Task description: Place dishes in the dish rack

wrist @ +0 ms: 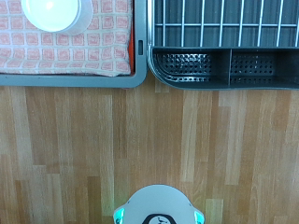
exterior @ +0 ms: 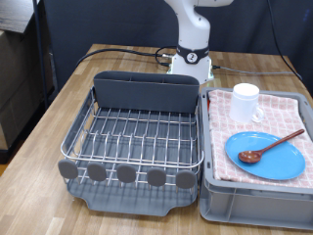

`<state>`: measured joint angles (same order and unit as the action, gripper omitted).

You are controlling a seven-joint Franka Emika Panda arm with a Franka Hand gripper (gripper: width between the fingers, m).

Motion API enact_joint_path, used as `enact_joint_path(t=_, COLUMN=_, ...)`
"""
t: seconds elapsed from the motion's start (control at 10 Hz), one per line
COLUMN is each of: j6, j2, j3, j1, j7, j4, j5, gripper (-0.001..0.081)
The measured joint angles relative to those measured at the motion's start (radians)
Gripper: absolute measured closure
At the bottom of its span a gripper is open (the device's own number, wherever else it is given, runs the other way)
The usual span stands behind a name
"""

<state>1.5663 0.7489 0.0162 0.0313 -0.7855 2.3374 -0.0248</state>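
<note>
Dish rack [exterior: 137, 132] at 9 o'clock on worktop [exterior: 59, 108], holds no dishes. Mug [exterior: 245, 102], plate [exterior: 266, 155] and spoon [exterior: 271, 146] on checked cloth [exterior: 293, 113] over crate [exterior: 254, 201], 3 o'clock. Gripper out of sight; jaws' state cannot be told

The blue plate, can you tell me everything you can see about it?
The light-blue plate is round, flat and smooth, maybe plastic or glazed. It lies flat on the pink-checked cloth spread over the grey crate, at the exterior view's right, beside the dish rack. A dark reddish-brown wooden spoon rests across it, its bowl on the plate and its handle reaching over the rim. The white mug stands apart from it, farther back. The gripper does not show.
</note>
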Motion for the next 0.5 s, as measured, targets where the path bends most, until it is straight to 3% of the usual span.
enact_joint_path(t=0.2, j6=0.024, j2=-0.006, j3=-0.022, j1=0.0, j7=-0.101, j4=0.001, j5=0.0, gripper=0.0003)
enact_joint_path(t=0.5, j6=0.097, j2=-0.053, j3=-0.112, j1=0.001, j7=-0.285, j4=0.001, j5=0.024, gripper=0.0003)
